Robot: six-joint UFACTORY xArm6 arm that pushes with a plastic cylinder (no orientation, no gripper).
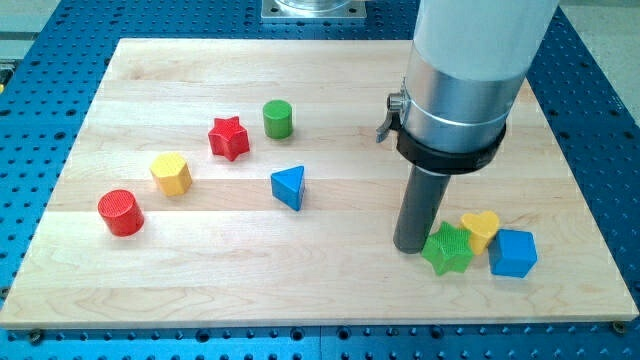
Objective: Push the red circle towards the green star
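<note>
Wooden counter (340,290) on a blue perforated base (30,100). No pincer on this arm, so no spread or pressed state to record — it ends in a straight dark rod (418,205) under a wide silver and white housing (465,70).

My tip (411,248) sits on the counter at the view's lower right, touching or just beside the left side of the green star (447,249). From this angle contact cannot be confirmed.

Green star lies in a tight cluster: yellow heart (481,228) just behind it toward the view's upper right, blue cube (513,252) on its right. All three look to be touching or nearly so.

Red circle (121,212) — a short red cylinder — stands far off at the view's left, well apart from my tip and from the green star, with about half the width of the counter between them.

Other blocks, left half of the counter:
- yellow hexagon (171,173), just up and right of the red circle
- red star (229,138), further up and right
- green cylinder (277,119), near the red star, toward the view's top
- blue triangle (289,187), below the green cylinder, nearest the counter's middle

A grey metal mount (313,9) shows at the view's top edge.
</note>
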